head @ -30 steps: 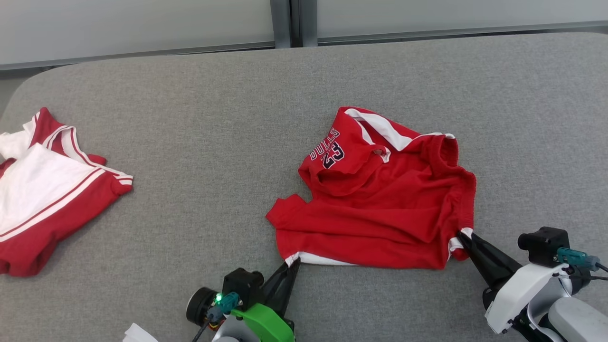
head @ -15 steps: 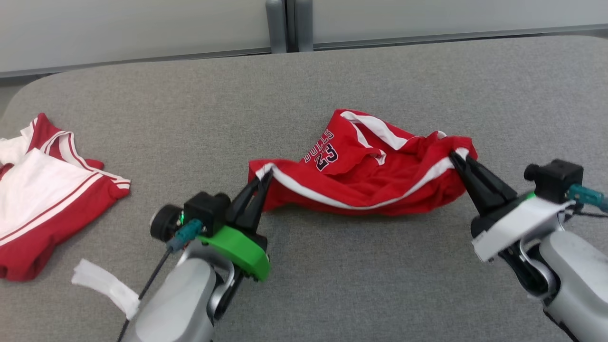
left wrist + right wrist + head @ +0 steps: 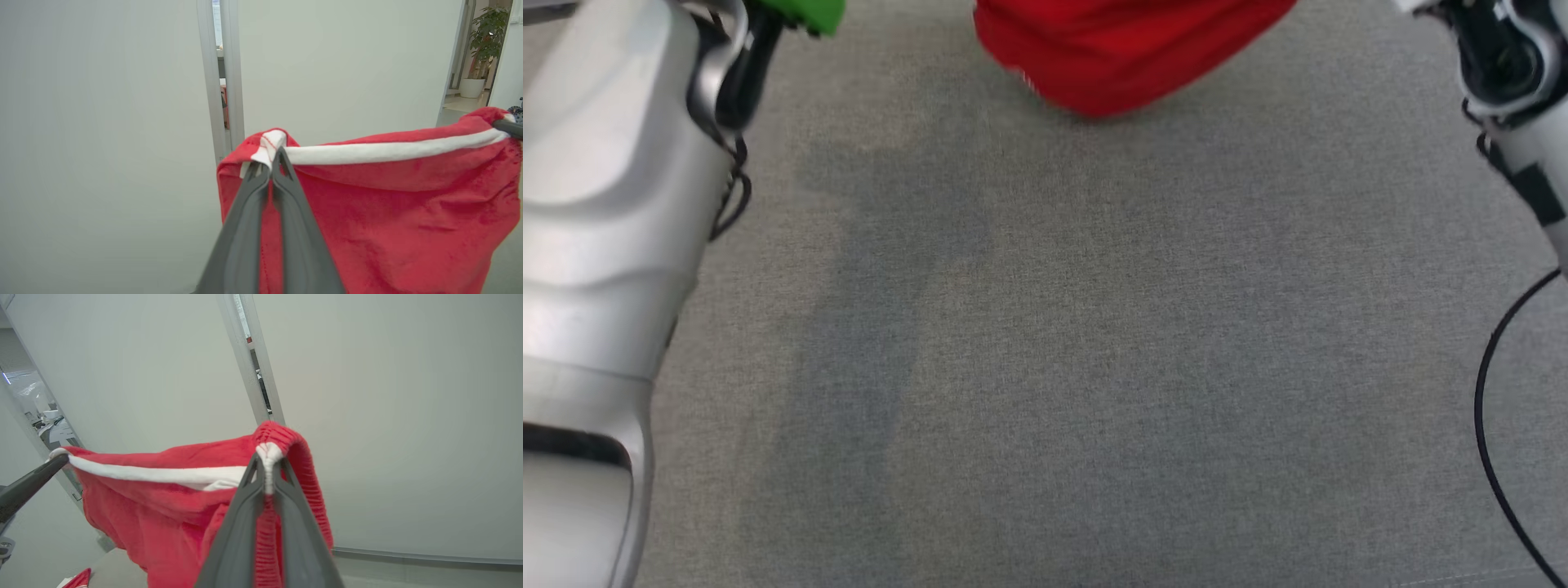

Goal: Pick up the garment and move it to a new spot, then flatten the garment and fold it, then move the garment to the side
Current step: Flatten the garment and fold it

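Note:
The garment [image 3: 1127,49] is red with a white trim band. It hangs in the air between my two grippers, and its lower edge shows at the top of the head view above the grey surface [image 3: 1094,367]. In the left wrist view my left gripper [image 3: 271,157] is shut on one white-trimmed corner of the garment [image 3: 388,212]. In the right wrist view my right gripper [image 3: 267,459] is shut on the other corner, at the ribbed red edge of the garment [image 3: 163,498]. The left gripper's dark finger [image 3: 28,484] also shows at the far end of the trim.
My pale left forearm [image 3: 596,245] fills the left side of the head view and part of my right arm [image 3: 1511,90] sits at the top right, with a black cable [image 3: 1490,425] below it. A second red-and-white cloth [image 3: 77,580] peeks in low in the right wrist view.
Both grippers have raised the garment off the grey surface, so it now hangs between them. The head view has tilted down, so the other cloth at the left is out of frame.

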### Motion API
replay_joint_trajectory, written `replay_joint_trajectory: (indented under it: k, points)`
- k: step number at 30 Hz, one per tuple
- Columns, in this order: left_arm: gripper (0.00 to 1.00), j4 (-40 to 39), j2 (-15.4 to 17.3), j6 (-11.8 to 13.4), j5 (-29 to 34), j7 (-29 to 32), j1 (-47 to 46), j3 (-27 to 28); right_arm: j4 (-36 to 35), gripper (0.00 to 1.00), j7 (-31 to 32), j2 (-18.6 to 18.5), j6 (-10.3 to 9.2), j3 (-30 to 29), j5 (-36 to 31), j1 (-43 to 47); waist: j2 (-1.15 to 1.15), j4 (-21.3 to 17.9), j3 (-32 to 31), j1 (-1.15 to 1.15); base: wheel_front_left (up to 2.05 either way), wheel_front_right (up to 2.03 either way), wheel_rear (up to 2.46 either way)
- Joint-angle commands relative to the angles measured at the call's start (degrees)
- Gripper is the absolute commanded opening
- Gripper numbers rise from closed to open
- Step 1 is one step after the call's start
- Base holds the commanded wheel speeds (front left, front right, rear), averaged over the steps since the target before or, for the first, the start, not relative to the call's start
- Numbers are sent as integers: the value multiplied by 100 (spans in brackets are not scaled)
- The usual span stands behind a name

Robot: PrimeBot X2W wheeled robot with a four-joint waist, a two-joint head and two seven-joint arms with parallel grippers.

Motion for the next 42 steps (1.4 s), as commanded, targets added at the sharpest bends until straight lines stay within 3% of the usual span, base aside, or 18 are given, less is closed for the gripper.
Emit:
replay_joint_trajectory:
  k: [1,4,7,11,16,22,27,33,42]
  points:
    - [0,135,-7,-13,-141,-4,-303,-26,148,0,37,23,3,43,37,-333,0,-104,597,-1,0,0,0]
    - [0,577,5,-13,-279,-118,-1585,-219,759,0,-110,98,3,228,-6,-1545,0,-156,834,-1,0,0,0]
    - [0,763,-36,-14,-392,-219,-2061,-300,969,0,-249,156,3,406,41,-1944,0,-179,890,-1,0,0,0]
    - [0,857,-43,-14,-504,-292,-2276,-451,1032,0,-350,159,3,732,187,-2110,0,-194,984,-1,0,0,0]
    - [0,782,-14,-14,-572,-322,-1804,-689,859,0,-481,15,3,1194,443,-1663,0,-124,1045,-1,0,0,0]
    - [0,-11,165,-14,-452,-327,-410,-296,212,0,-613,-393,3,1657,725,-507,0,-107,889,-1,0,0,0]
    - [0,-934,188,6,-127,-323,1390,309,-674,0,-610,-653,3,1297,685,846,0,-72,542,-1,0,0,0]
    - [0,-1872,-66,195,413,-322,3596,760,-1686,0,-612,-963,3,845,299,2666,0,13,125,-1,0,0,0]
    - [0,-2340,-378,152,1051,-322,5616,939,-2252,0,-613,-944,3,426,-350,4717,0,30,-527,-1,0,0,0]
